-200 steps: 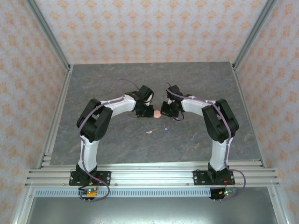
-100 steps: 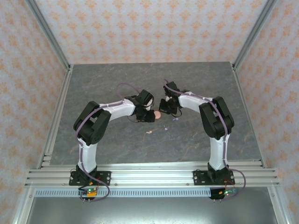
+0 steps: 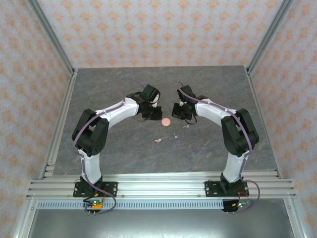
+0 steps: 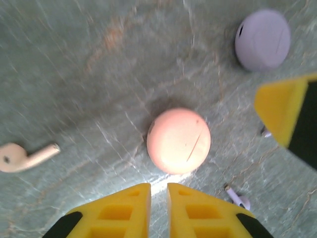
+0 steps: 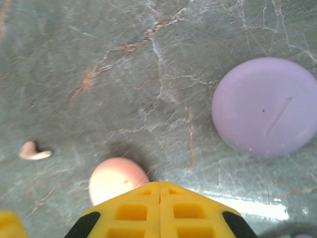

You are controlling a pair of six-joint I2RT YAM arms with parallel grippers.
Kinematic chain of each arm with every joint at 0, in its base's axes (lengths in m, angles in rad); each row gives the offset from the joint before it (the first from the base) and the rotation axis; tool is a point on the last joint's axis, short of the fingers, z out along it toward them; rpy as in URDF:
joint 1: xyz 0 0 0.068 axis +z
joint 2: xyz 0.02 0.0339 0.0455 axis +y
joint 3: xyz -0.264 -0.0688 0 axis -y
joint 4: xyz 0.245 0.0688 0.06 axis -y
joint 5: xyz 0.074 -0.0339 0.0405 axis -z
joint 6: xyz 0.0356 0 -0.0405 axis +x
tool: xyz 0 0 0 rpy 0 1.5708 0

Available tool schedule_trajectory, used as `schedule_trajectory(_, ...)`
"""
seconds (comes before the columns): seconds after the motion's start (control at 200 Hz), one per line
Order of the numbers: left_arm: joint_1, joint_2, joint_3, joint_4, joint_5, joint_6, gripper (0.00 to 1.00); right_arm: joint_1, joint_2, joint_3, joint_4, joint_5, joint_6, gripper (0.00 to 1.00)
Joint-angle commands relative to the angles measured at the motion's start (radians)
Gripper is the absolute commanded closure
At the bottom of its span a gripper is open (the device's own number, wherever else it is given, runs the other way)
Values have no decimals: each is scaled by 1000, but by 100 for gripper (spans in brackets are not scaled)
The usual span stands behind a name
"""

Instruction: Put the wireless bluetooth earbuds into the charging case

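Two end effectors, close together: left end effector (image 4: 158, 208) beside a salmon-pink round plastic disc (image 4: 179, 141), right end effector (image 5: 159, 208) near a lavender round plastic disc (image 5: 265, 106).

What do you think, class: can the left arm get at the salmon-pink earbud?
Probably yes. The salmon-pink earbud lies alone on bare table, apart from the pink disc, nothing over it; the left jaws, shut now, must open first.

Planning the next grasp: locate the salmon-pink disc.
The salmon-pink disc lies mid-table in the top view, between the left gripper and right gripper, close before both; the lavender disc sits beyond it.
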Motion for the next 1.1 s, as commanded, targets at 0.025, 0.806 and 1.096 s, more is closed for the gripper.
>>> schedule_trajectory(0.025, 26, 68, 87, -46, -9, 16, 87, 4, -36, -69, 42, -91, 23, 94)
schedule_trajectory(0.806, 30, 224, 117, 4, 91, -10, 91, 24, 86, -60, 106, -147, 77, 95)
schedule_trajectory(1.096, 17, 140, -13, 48, 95, -19, 91, 23, 130, 8, 56, -86, 67, 95)
